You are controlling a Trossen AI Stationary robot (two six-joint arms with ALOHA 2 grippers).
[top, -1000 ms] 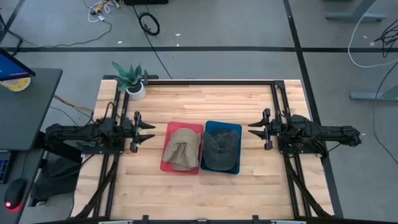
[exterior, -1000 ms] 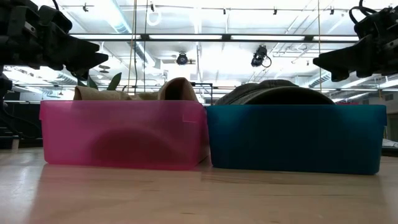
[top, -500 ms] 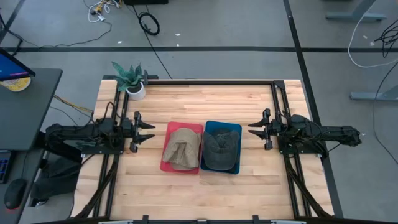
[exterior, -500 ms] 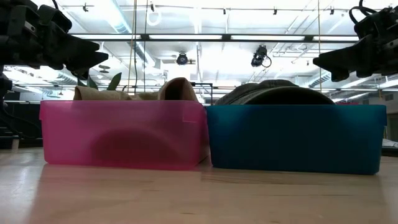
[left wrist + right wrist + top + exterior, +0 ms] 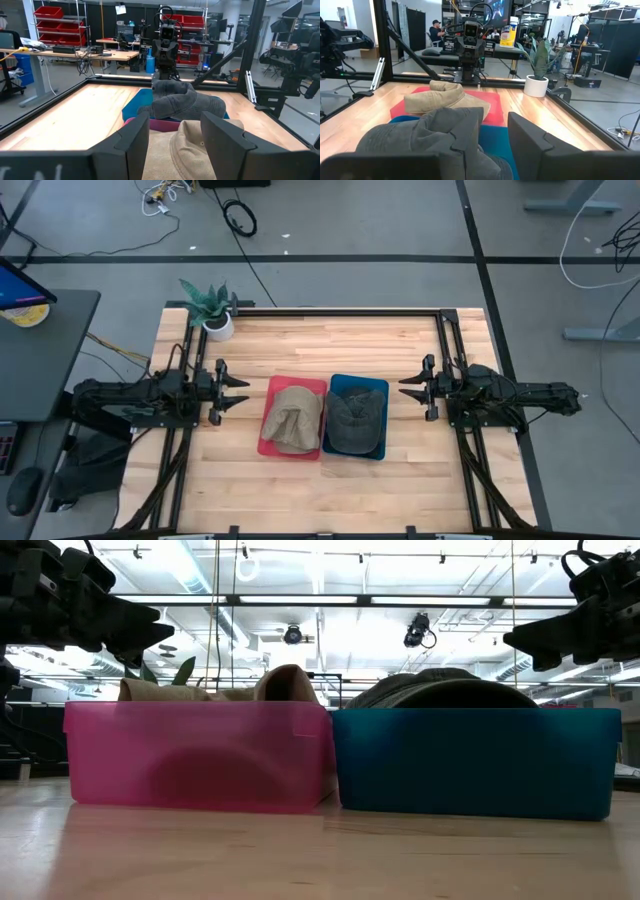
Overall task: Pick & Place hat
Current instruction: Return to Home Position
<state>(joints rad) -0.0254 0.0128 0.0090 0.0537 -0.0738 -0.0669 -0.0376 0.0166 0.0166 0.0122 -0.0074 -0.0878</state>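
Note:
A tan hat (image 5: 292,418) lies crumpled in a pink bin (image 5: 271,388); its top shows above the bin wall in the low view (image 5: 283,682). A dark grey hat (image 5: 355,420) lies in a blue bin (image 5: 360,383) beside it, and its crown (image 5: 440,690) rises over the rim. My left gripper (image 5: 238,392) hovers open, above table level, left of the pink bin. My right gripper (image 5: 408,389) hovers open right of the blue bin. In the left wrist view the tan hat (image 5: 190,150) sits nearest, the grey hat (image 5: 185,102) behind.
A potted plant (image 5: 212,310) stands at the table's far left corner. The two bins sit side by side at mid-table, with bare wood toward the near edge (image 5: 320,500). A black frame rail (image 5: 340,310) runs along the far edge. People and shelves show in the room beyond.

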